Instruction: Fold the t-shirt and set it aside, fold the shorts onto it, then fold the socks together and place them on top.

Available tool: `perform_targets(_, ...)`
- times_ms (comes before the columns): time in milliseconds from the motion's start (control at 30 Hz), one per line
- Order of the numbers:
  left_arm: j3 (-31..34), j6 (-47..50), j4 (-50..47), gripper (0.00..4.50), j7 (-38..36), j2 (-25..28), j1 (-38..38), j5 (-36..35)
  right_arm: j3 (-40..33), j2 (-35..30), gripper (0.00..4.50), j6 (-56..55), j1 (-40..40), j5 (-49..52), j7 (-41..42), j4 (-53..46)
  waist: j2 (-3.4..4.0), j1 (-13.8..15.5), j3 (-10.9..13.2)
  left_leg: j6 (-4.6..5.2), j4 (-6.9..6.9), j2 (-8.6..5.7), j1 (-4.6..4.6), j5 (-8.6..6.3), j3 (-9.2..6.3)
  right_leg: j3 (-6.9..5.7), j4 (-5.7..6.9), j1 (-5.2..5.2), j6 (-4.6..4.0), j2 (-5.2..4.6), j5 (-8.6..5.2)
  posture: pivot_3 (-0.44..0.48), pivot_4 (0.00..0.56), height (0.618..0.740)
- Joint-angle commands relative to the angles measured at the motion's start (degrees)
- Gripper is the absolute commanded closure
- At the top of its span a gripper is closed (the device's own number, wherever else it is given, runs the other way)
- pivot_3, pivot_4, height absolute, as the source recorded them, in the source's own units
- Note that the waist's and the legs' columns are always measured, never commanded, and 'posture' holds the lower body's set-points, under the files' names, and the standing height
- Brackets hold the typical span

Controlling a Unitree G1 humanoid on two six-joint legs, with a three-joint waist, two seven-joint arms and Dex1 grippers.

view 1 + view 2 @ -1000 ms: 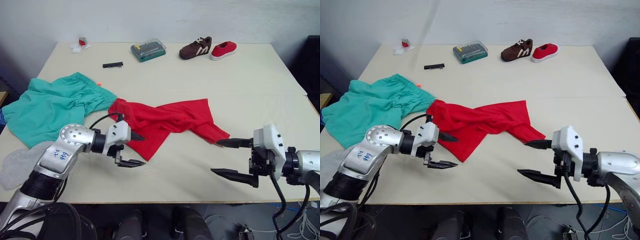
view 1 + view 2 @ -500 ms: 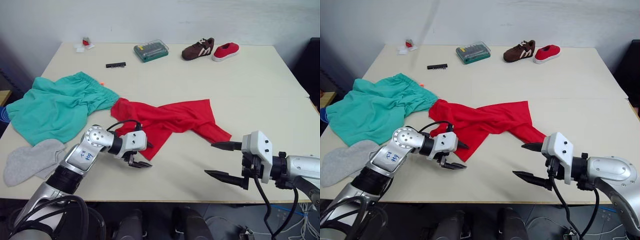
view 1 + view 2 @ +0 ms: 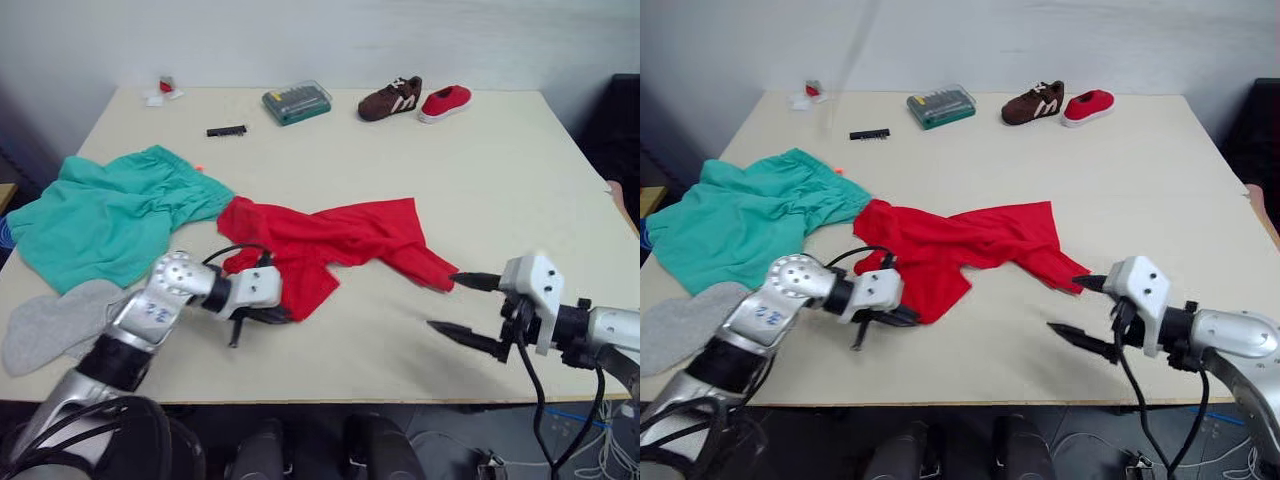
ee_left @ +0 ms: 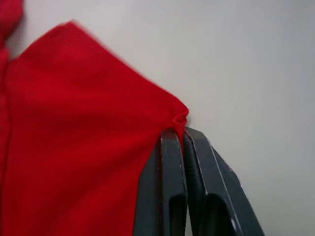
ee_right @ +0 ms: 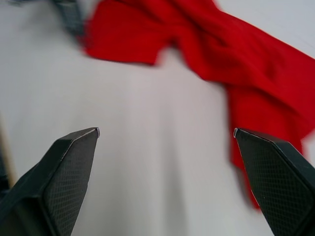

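The left tool (image 4: 183, 142) is closed on a near corner of the t-shirt (image 3: 330, 240), a small pinch of red cloth being bunched at the tips where the hem meets the bench (image 3: 480, 150). The right tool (image 3: 462, 305) is held wide open just beside the shirt's other near corner, one tip close to the sleeve end and the other over bare bench, with nothing gripped. The t-shirt lies crumpled and twisted across the middle of the bench, its far-left end touching or slightly overlapping the shorts (image 3: 100, 215), which are spread at the left edge; the socks (image 3: 50, 325) rest at the near left corner. The step in hand is judged to be the spreading of the shirt for its first fold, so little of the task is done. For this to go well, the right tool should be closed on the sleeve-side corner with only a single layer taken, and the two corners should then be drawn apart evenly so that the twist is pulled out before any fold is laid. The pinch on the left is shallow and could slip if it is tugged sharply; the shorts could also be dragged along. A bit case (image 3: 297, 101), a bit holder (image 3: 226, 130) and two shoes (image 3: 415, 97) lie well apart at the far edge.
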Motion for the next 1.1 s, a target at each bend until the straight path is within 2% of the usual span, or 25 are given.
perform_targets(33,1.72,1.27,-1.56,4.45,-5.01,4.79,3.28,-1.53,-1.23,0.12,0.00,3.15,-2.43,1.30,-1.08,3.11,0.02,-0.05,0.00,-0.03,-0.01,0.01,0.01,0.02,0.00,-0.01,0.04,-0.02,-0.03,0.00,-0.02,0.000,0.150,0.740)
perform_targets(100,2.82,1.20,-1.99,4.45,-5.58,6.47,4.68,-1.93,-0.25,0.18,0.00,5.98,-4.92,1.97,-1.40,6.46,0.03,0.00,0.01,-0.05,-0.01,0.03,0.04,0.03,-0.01,-0.01,0.11,-0.03,-0.08,0.01,-0.05,0.000,0.150,0.740)
perform_targets(433,5.65,1.93,-4.36,4.45,-4.06,6.57,8.39,-2.13,5.03,5.91,0.00,21.92,-21.59,0.93,-10.01,23.06,0.06,-0.04,0.02,-0.08,-0.06,0.03,-0.07,-0.02,-0.01,0.01,0.11,-0.17,-0.11,-0.03,-0.07,0.000,0.150,0.740)
perform_targets(700,6.99,1.02,-4.74,4.45,-3.27,7.00,10.20,-1.58,9.30,9.18,0.00,22.00,-29.39,-2.20,-9.29,32.53,0.08,-0.28,0.03,-0.07,-0.06,0.03,-0.07,-0.01,0.03,0.01,0.12,-0.17,-0.11,-0.02,-0.07,0.000,0.150,0.740)
perform_targets(900,7.40,0.68,-4.73,4.45,-2.76,6.80,10.42,-1.25,9.13,12.52,0.00,25.02,-33.34,-1.73,-9.93,37.26,0.08,-1.12,0.02,-0.08,-0.06,0.03,-0.04,0.00,0.04,0.02,0.17,-0.15,-0.11,-0.03,-0.07,0.000,0.150,0.740)
perform_targets(1000,7.56,0.53,-4.69,4.50,-2.43,6.71,10.37,-1.00,9.92,12.63,0.63,25.16,-33.41,-2.23,-9.01,37.07,0.08,-1.14,0.02,-0.08,-0.06,0.03,-0.03,0.01,0.04,0.02,0.18,-0.15,-0.11,-0.03,-0.07,0.000,0.150,0.740)
perform_targets(1100,7.62,0.45,-4.54,4.50,-2.03,6.52,10.20,-0.87,10.31,12.42,1.67,25.68,-32.75,-1.83,-7.81,35.72,0.08,-1.14,0.02,-0.08,-0.06,0.03,-0.04,0.01,0.04,0.02,0.19,-0.15,-0.11,-0.03,-0.07,0.000,0.150,0.740)
